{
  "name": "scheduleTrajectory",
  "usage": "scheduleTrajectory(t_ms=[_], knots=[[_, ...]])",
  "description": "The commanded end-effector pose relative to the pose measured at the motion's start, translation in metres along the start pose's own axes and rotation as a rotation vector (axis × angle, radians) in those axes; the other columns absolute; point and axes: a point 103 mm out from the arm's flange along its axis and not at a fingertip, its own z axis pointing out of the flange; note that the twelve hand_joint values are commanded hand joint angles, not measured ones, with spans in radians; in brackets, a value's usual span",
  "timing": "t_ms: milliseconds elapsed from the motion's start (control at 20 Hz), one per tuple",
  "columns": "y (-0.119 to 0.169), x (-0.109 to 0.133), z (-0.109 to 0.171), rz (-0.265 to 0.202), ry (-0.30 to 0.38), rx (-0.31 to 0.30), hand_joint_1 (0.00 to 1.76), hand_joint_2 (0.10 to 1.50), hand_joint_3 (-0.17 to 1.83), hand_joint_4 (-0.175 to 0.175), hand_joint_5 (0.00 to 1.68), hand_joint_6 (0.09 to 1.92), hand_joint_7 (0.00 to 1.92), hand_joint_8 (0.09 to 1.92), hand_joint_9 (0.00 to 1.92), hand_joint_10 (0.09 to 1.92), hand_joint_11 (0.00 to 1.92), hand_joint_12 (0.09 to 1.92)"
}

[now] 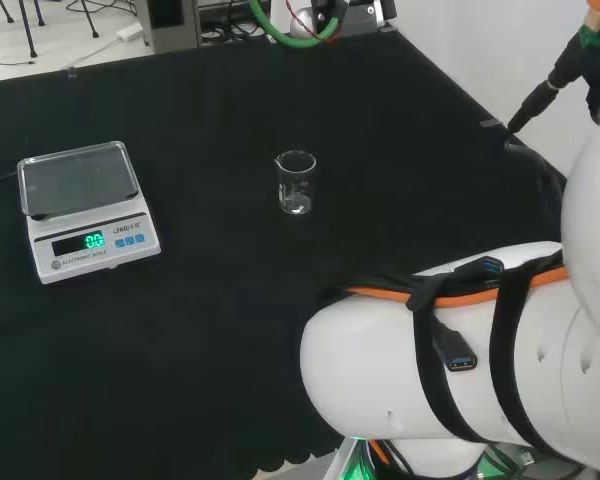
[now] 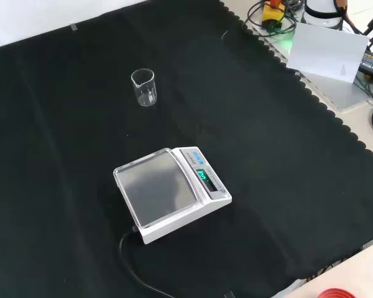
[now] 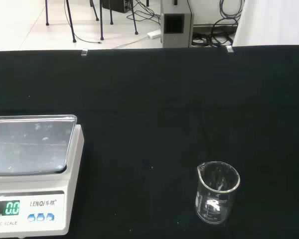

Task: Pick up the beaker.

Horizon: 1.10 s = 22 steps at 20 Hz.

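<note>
No fingers or palm can be made out, so whether the hand is spread or curled cannot be told. The wrist camera looks out across the black cloth (image 3: 154,99), and nearest to it stand two things, well apart from each other: a small clear beaker (image 3: 217,192), upright with its spout turned toward the scale, and a white scale (image 3: 32,172) with a metal pan and a lit green display. In the head view the beaker (image 1: 296,183) stands alone near the middle of the cloth (image 1: 230,330), beyond the arm's big white link (image 1: 450,370) and to its left, with the scale (image 1: 85,208) farther left again. In the front view the beaker (image 2: 143,87) stands above and a little left of the scale (image 2: 171,192), bare cloth (image 2: 286,186) between them, and a dark cable (image 2: 133,267) runs off from the scale's near corner. The beaker looks empty and nothing touches it.
</note>
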Motion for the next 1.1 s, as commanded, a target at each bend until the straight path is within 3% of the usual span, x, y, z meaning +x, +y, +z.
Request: scheduleTrajectory(t_ms=[50,150,250,600,850,1100], knots=[[0.015,0.001,-0.041,-0.049,-0.079,0.053,0.58,0.53,0.54,-0.02,0.27,0.38,0.41,0.91,0.62,0.85,0.39,1.34],[0.02,0.002,-0.044,-0.053,-0.076,0.063,0.47,0.58,0.33,0.009,0.16,0.14,0.28,0.76,0.46,0.83,0.14,1.5],[0.024,0.003,-0.042,-0.053,-0.072,0.064,0.44,0.62,0.23,0.016,0.14,0.09,0.25,0.72,0.4,0.83,0.05,1.55],[0.06,0.0,-0.018,-0.017,-0.046,0.088,0.43,0.64,0.18,0.019,0.14,0.09,0.23,0.7,0.37,0.83,0.01,1.56],[0.12,-0.016,0.028,0.021,0.002,0.173,0.44,0.64,0.17,0.019,0.14,0.09,0.23,0.7,0.38,0.83,0.02,1.56],[0.145,-0.04,0.064,0.043,0.05,0.232,0.46,0.65,0.16,0.018,0.14,0.09,0.23,0.7,0.39,0.83,0.04,1.56]])
